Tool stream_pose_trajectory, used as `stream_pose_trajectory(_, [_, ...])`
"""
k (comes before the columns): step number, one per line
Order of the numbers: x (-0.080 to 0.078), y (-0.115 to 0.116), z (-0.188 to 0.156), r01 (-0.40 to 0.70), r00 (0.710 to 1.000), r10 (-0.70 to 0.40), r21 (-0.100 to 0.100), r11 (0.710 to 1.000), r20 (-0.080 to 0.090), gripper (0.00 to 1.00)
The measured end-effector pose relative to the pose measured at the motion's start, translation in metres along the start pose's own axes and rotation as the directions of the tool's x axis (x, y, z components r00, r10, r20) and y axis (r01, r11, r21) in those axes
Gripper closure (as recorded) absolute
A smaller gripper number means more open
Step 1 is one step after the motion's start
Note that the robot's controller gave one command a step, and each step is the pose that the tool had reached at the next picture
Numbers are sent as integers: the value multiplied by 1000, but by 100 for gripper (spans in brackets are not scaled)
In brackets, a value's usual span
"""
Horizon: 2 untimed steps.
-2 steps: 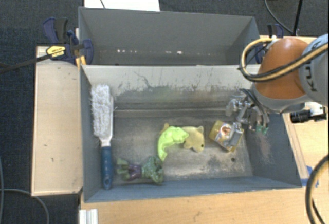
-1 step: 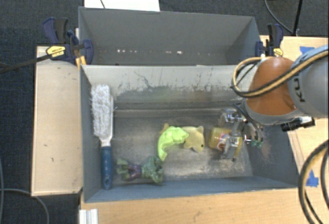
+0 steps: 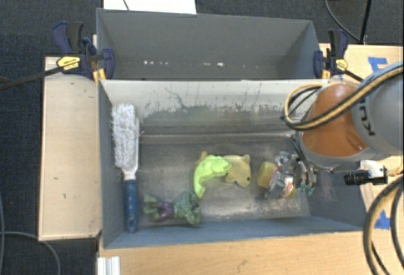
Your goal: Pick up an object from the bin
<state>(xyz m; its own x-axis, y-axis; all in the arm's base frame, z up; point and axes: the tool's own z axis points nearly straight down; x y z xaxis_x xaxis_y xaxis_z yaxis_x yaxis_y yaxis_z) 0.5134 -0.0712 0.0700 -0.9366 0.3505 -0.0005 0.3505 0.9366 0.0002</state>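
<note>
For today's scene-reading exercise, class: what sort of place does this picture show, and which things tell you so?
Probably a robotics lab: a cabled robot arm reaches into a grey metal bin holding odd loose items, such as a brush and a green toy.

Bin is showing flat grey, its floor scuffed in paler streaks. Brush, left of frame, is showing white bristles and a blue handle. At centre, the lime-green toy is sitting against the pale yellow toy. Figure, lower left, is showing dark green with purple. Wrist cover, right, is showing orange.
</note>
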Motion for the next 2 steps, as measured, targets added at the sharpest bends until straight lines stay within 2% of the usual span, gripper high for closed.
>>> stream_pose_trajectory(2, [1,0,-4,0,1000,0,1,1000,-4,100])
